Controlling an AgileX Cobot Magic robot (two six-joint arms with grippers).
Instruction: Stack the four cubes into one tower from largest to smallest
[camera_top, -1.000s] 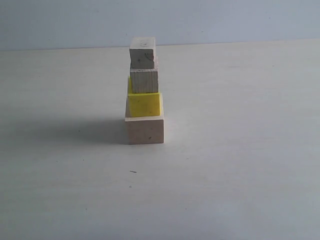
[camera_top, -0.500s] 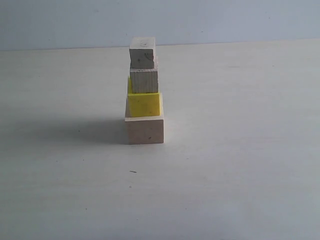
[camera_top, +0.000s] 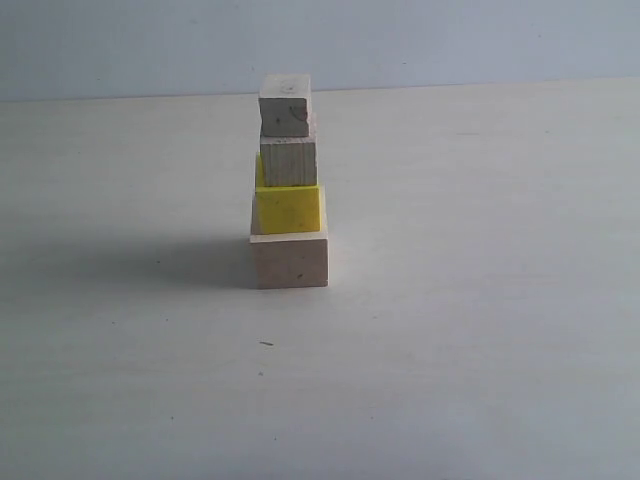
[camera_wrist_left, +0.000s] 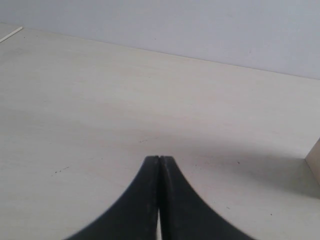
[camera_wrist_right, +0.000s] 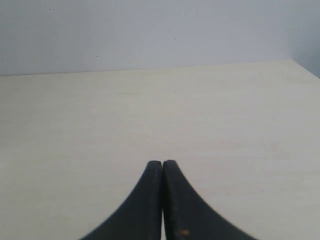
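In the exterior view the tower stands left of the table's middle. Its base is the large pale wooden cube (camera_top: 290, 260). On it sits the yellow cube (camera_top: 289, 209), then a small wooden cube (camera_top: 289, 162), then a second small wooden cube (camera_top: 285, 105) on top, set slightly askew. Neither arm shows in that view. My left gripper (camera_wrist_left: 159, 159) is shut with nothing between its black fingers; a pale cube edge (camera_wrist_left: 315, 160) shows at that frame's border. My right gripper (camera_wrist_right: 162, 163) is shut and empty over bare table.
The pale table (camera_top: 480, 330) runs back to a light blue-grey wall (camera_top: 450, 40). The tower casts a shadow (camera_top: 150, 262) to its left. A small dark speck (camera_top: 266, 344) lies in front of the tower.
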